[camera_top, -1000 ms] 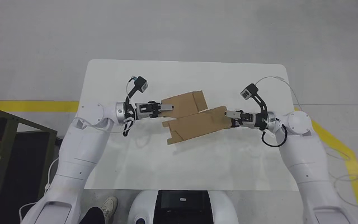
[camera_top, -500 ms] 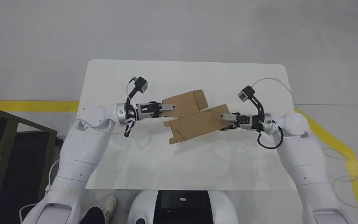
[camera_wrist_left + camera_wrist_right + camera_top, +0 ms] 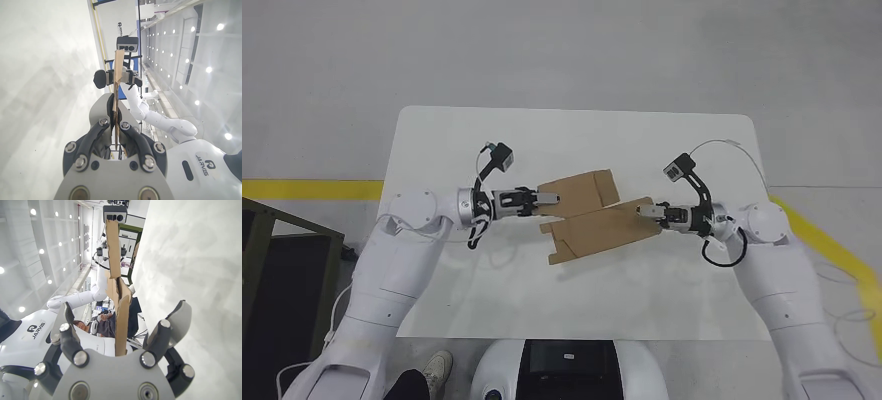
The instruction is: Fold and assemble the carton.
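Over the middle of the white table [image 3: 672,140], you have the flattened brown carton [image 3: 587,212] spanning the gap between both arms. Your left gripper [image 3: 548,198] is at one end of the carton, its fingers [image 3: 98,113] clamped on the cardboard edge. Your right gripper [image 3: 645,210] is at the carton's opposite end, its fingers [image 3: 177,317] spread wide, with the cardboard edge running between them and neither finger touching it.

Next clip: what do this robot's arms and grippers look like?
The left arm and right arm are glossy white with rounded joints; black cables loop at the wrists. The left gripper and right gripper have grey metal bases, black linkages with silver bolts, pale grey fingers.
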Robot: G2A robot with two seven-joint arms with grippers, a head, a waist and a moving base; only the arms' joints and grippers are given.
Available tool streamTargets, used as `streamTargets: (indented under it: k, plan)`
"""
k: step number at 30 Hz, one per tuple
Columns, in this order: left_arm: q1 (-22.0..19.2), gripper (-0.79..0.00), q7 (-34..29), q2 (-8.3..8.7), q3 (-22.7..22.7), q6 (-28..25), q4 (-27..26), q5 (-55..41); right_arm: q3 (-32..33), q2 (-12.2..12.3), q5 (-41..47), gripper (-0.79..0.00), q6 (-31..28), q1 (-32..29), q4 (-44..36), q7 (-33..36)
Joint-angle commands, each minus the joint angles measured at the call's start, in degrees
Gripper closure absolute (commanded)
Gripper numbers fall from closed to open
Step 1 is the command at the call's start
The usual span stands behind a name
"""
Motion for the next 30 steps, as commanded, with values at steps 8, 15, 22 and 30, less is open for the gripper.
streamTargets:
  k: [8,15,22,30]
  plan:
    - [-0.4,0.000,-0.3,0.22,0.8,-0.2,0.1,-0.1,-2.0,0.5,-0.1,-0.785,0.7,0.2,-1.9,0.7]
    - [-0.7,0.000,-0.3,0.44,1.0,-0.1,0.4,-0.4,-3.1,0.8,-0.3,-0.369,0.4,0.3,-1.7,0.4]
    - [-1.0,0.000,-0.6,0.69,1.0,-0.1,1.0,-1.0,-3.9,1.1,0.2,-0.286,0.3,0.4,-2.0,0.3]
    - [-1.2,0.000,-0.7,0.90,1.3,0.0,1.4,-1.5,-4.5,1.7,0.7,-0.132,0.7,0.3,-2.6,0.7]
